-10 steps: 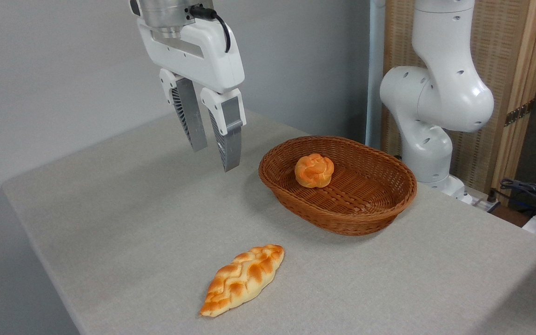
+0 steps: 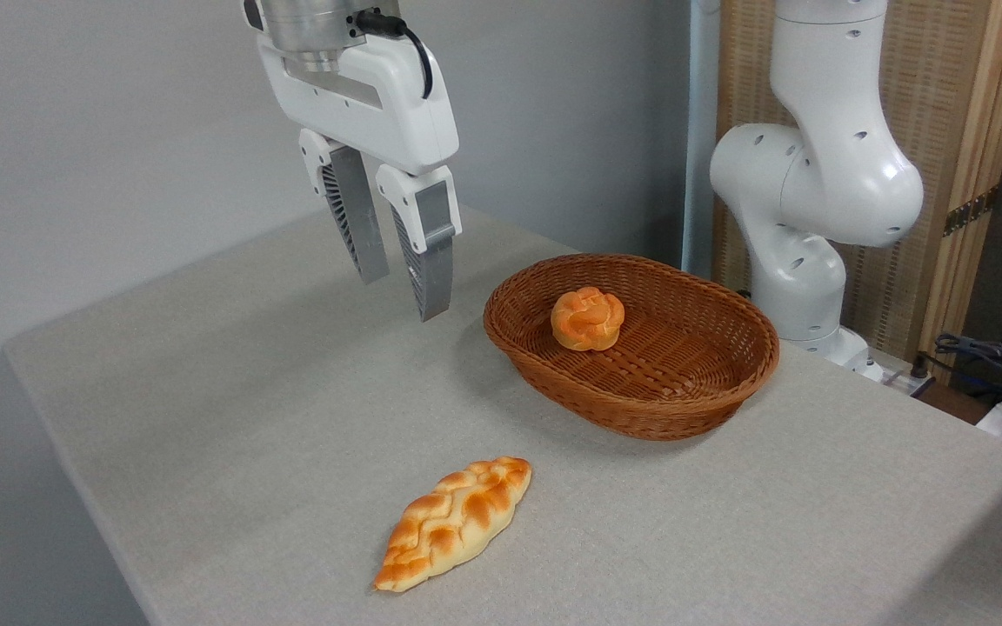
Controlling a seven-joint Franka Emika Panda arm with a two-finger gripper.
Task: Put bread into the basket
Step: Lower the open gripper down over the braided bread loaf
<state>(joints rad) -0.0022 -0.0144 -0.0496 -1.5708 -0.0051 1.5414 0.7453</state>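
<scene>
Two grey ribbed fingers (image 2: 431, 261) hang from the gripper (image 2: 403, 298), pointing down and a little toward the camera, with a wide gap between the tips. Nothing sits between them; jaws parted, holding nothing. Fingertips are in the air above the table (image 2: 205, 409), not touching it.

The bread (image 2: 454, 523), a braided golden-orange loaf with pale creases and pointed ends, lies flat on the table well below the fingertips in the picture, nearer the camera and slightly to their right. Its long axis runs diagonally, lower-left end toward the table's front edge, upper-right end toward the basket. Well apart from both fingers and basket.

The basket (image 2: 727, 382), oval reddish-brown wicker with a thick braided rim, stands to the right of the fingertips, its near-left rim just beside the right finger as seen. Inside, on the left part of its floor, rests a small round knotted bun (image 2: 587, 318).

White arm base (image 2: 814, 191) stands behind the basket, far right of the fingers, at the table's rear edge.
</scene>
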